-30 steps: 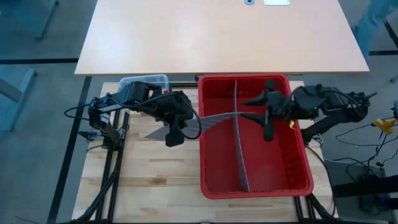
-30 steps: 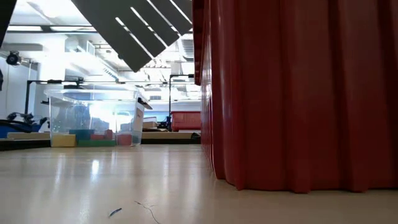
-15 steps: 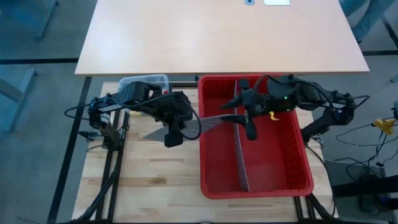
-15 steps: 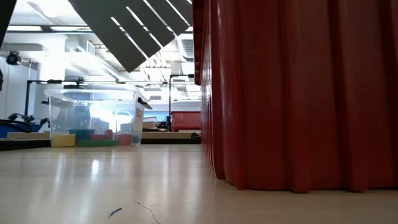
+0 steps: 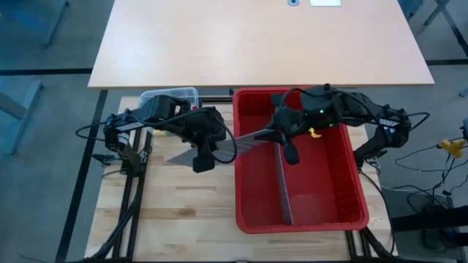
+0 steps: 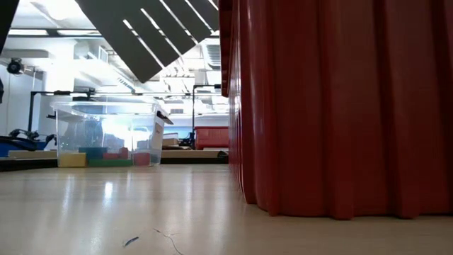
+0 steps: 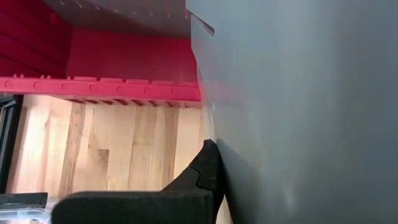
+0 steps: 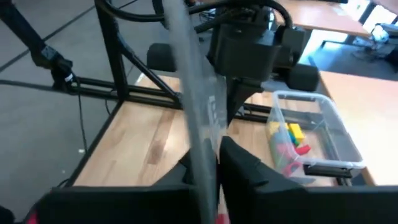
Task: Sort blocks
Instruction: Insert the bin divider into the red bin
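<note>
The blocks (image 8: 289, 144) lie in a small clear tub (image 5: 170, 96) at the table's far left; the low view shows the blocks (image 6: 106, 157) on the tub's floor. A grey slotted divider panel (image 5: 241, 142) hangs slanted in the air, reaching from the left over the left wall of the red bin (image 5: 344, 212). My left gripper (image 5: 202, 155) is shut on the panel's left part. My right gripper (image 5: 281, 139), over the bin, is shut on the panel's right end. My left gripper has the divider panel's flat face (image 7: 249, 155) against one finger (image 7: 205, 177); the panel hides the other finger. The panel is lifted clear of the table and slants. My right gripper pinches the panel's thin right end (image 8: 200, 146) between its two fingers (image 8: 249, 168), coming nearly level from the table's right. The panel stands edge-on between them, clear of the bin.
A second grey divider (image 5: 283, 186) stands upright along the bin's middle, running near to far. The red bin's wall (image 6: 340, 106) fills the right of the low view. Bare wooden table (image 5: 183, 204) lies in front of the left arm.
My right gripper has gone toward the table's left across the bin, reached the held panel's right end, and shut on it. The panel and my left gripper have kept almost still.
</note>
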You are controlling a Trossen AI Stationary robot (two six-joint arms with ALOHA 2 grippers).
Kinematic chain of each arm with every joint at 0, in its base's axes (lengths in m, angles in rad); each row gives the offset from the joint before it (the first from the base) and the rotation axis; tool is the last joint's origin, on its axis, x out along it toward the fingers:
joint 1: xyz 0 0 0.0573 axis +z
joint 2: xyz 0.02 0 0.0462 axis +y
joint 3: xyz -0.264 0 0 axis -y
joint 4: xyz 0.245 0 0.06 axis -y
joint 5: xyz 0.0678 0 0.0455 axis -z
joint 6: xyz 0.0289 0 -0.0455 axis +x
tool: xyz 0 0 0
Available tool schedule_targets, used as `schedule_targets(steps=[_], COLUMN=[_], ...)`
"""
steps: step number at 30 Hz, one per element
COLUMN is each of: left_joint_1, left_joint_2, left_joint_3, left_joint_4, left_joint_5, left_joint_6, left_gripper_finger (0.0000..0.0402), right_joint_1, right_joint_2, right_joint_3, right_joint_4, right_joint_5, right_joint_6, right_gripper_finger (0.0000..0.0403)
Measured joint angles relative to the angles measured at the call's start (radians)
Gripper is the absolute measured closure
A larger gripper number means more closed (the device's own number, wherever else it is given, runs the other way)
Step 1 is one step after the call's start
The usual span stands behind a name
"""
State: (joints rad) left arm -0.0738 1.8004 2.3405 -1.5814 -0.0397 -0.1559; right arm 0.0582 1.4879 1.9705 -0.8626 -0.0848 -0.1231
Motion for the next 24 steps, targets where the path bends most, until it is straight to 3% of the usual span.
schedule_targets(steps=[7, 11, 18, 24], left_joint_1=[0.001, 0.001, -0.001, 0.000], left_joint_2=[-0.001, -0.011, -0.029, -0.049], left_joint_3=[0.000, 0.000, 0.000, 0.000], left_joint_4=[0.022, 0.022, 0.015, 0.015], left_joint_5=[-0.105, -0.184, -0.189, -0.212], left_joint_6=[-0.011, -0.013, -0.012, -0.046], left_gripper_finger=[0.0387, 0.0343, 0.0265, 0.0226], right_joint_1=[0.000, -0.006, -0.019, -0.031], right_joint_2=[-0.025, -0.044, -0.087, -0.146], right_joint_3=[-0.001, -0.002, -0.001, -0.002], right_joint_4=[-0.002, -0.001, -0.047, -0.103], right_joint_5=[0.096, 0.132, 0.193, 0.248], right_joint_6=[-0.006, -0.008, -0.003, 0.000], right_gripper_finger=[0.0401, 0.0402, 0.0403, 0.0403])
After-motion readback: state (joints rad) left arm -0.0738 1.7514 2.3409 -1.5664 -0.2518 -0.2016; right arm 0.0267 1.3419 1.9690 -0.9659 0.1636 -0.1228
